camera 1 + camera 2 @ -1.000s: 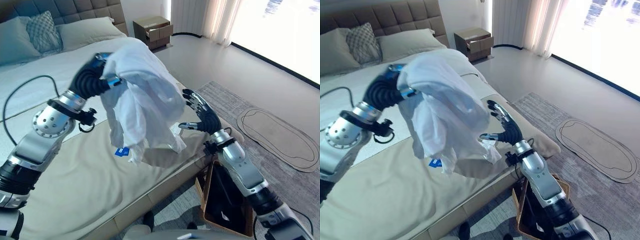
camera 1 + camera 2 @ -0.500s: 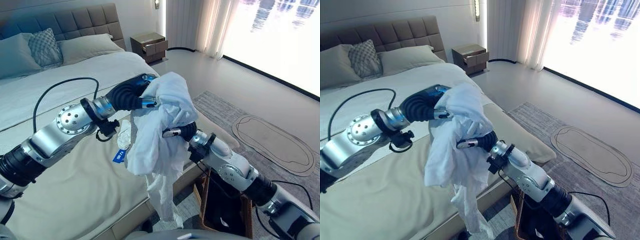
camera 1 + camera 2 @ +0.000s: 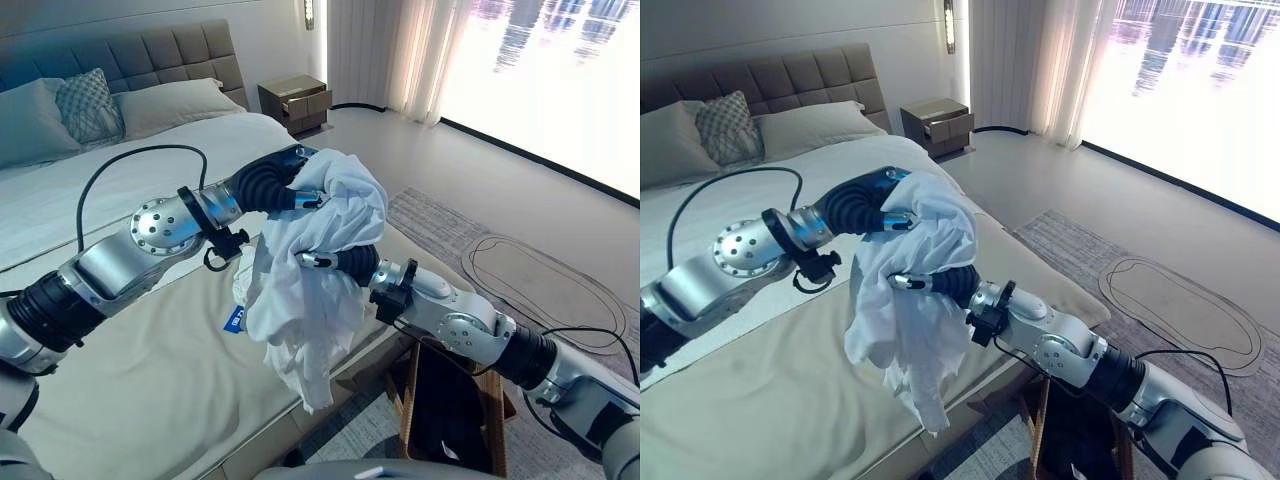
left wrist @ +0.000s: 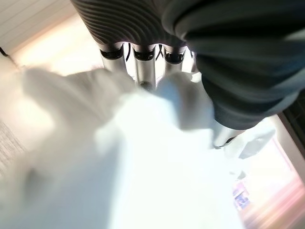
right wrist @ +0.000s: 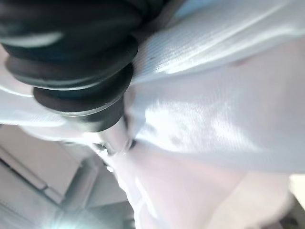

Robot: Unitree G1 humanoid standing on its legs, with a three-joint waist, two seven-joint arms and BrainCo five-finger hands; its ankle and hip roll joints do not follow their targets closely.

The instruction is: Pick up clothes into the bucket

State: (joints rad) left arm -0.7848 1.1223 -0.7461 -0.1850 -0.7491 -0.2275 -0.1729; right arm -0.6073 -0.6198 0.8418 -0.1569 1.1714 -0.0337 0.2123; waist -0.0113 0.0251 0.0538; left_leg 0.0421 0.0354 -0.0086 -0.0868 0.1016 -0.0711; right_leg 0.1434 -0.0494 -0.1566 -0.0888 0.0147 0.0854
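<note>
A white garment (image 3: pixel 322 275) hangs bunched in the air over the bed's near edge. My left hand (image 3: pixel 272 183) holds its top, with the fingers (image 4: pixel 144 71) running into the cloth. My right hand (image 3: pixel 349 265) reaches in from the right and is buried in the middle of the garment, its fingers covered by the folds (image 5: pixel 205 109). The garment's lower end (image 3: pixel 925 405) dangles just past the mattress edge. The bucket (image 3: pixel 412 415), a brown basket with a dark inside, stands on the floor beside the bed, below my right forearm.
The bed (image 3: pixel 140 380) with a beige cover takes up the left, with pillows (image 3: pixel 80 100) at its head. A nightstand (image 3: pixel 291 100) stands by the far wall. A grey rug (image 3: pixel 545 285) lies on the floor to the right, and a blue tag (image 3: pixel 234 320) is on the cover.
The left hand has carried the garment from over the bed toward its edge. The right hand, open beside the cloth a second ago, has pushed into it. The camera has shifted.
</note>
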